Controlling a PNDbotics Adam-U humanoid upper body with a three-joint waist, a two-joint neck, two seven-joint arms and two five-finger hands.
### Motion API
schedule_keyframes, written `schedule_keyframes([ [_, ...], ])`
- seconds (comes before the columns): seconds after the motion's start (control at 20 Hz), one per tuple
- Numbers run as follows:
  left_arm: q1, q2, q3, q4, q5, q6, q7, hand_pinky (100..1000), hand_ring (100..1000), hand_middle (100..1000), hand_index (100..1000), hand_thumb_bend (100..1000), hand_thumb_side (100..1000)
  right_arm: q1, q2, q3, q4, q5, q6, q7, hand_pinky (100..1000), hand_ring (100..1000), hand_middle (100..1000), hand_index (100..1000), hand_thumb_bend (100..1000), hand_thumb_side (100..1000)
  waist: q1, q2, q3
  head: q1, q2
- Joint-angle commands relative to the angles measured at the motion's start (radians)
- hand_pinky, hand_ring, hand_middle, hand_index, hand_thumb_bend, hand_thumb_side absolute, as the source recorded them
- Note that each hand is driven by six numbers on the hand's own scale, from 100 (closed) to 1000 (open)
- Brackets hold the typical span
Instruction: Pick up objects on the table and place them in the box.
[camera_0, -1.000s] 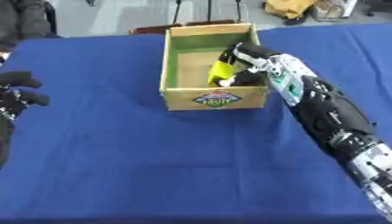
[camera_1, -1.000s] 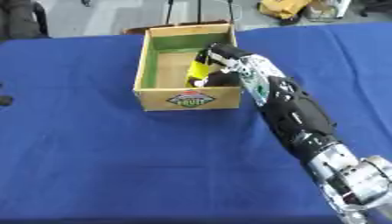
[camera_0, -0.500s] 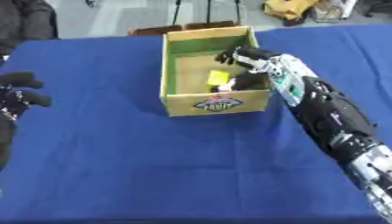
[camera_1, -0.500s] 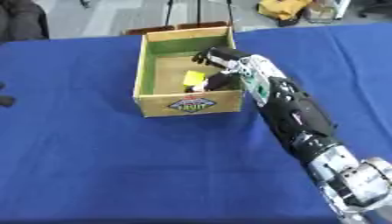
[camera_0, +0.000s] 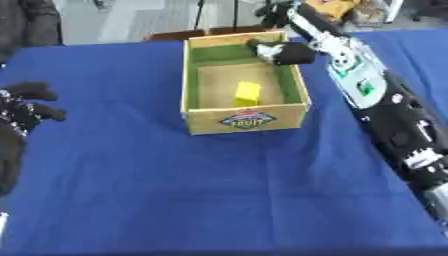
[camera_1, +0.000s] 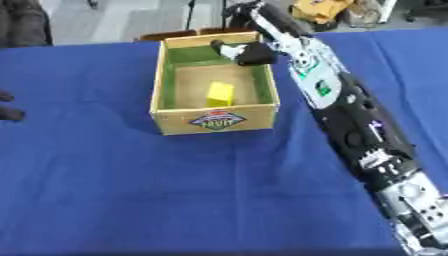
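A yellow block (camera_0: 247, 93) lies on the floor of the wooden box (camera_0: 246, 120), which has green inner walls and a fruit label on its front. My right hand (camera_1: 262, 30) hovers over the box's far right corner, open and holding nothing, with its thumb (camera_0: 278, 52) hanging above the right wall. The right arm (camera_0: 394, 115) stretches along the box's right side. At the left edge my left hand (camera_0: 19, 106) hovers idle and open above the blue cloth.
A blue cloth (camera_0: 219, 190) covers the table. Beyond the far edge stand the legs of a stand (camera_0: 199, 15), a yellow-brown bag (camera_1: 319, 9) and dark clothing (camera_0: 31, 22) at the top left.
My right hand has let go of the yellow block, which now lies in the box. The hand has lifted and drawn back toward the far right corner. The left hand has not moved.
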Motion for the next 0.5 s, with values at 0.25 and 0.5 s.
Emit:
schedule_keyframes([
  [0.25,0.003,0.013,0.023,-0.012,-0.011,-0.002,0.017,706,523,604,739,809,892,0.159,-0.102,-0.002,-0.385,-0.278,0.086,-0.006,785,757,670,861,311,596,0.003,-0.003,-0.030,0.027,-0.004],
  [0.5,0.007,0.013,0.025,-0.010,-0.014,-0.004,0.021,706,523,604,739,808,893,0.264,-0.095,-0.017,-0.496,-0.316,0.132,0.021,789,761,669,864,304,609,0.006,0.000,-0.051,0.039,0.005],
])
